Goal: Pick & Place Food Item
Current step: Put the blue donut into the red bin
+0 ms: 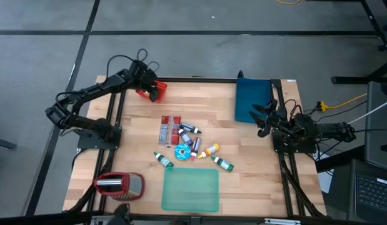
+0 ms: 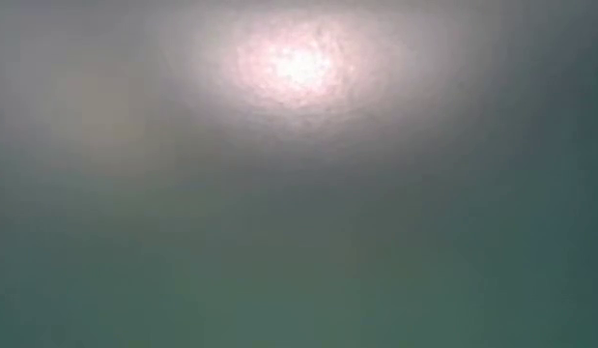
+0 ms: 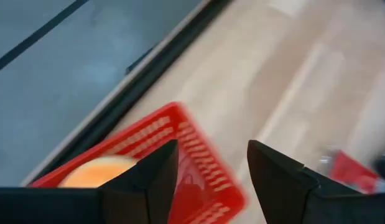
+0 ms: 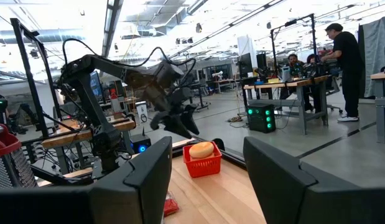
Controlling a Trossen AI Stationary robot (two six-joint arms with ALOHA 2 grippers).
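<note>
A red mesh basket (image 1: 143,94) stands on the table's far left corner with a round orange-yellow bun (image 3: 96,171) lying in it. The right wrist view also shows the bun (image 4: 201,149) inside the basket (image 4: 203,165). My left gripper (image 1: 154,92) hangs open just above the basket's right edge, slanting down, with nothing between its fingers (image 3: 156,171). It shows above the basket in the right wrist view too (image 4: 180,124). My right gripper (image 1: 262,119) waits open at the table's right edge, pointing across the table.
A heap of small bottles and packets (image 1: 187,144) lies at the table's middle. A green tray (image 1: 190,189) sits at the near edge, a blue box (image 1: 252,100) at the far right, and a red-and-silver object (image 1: 118,184) at the near left. The low view shows only a blur.
</note>
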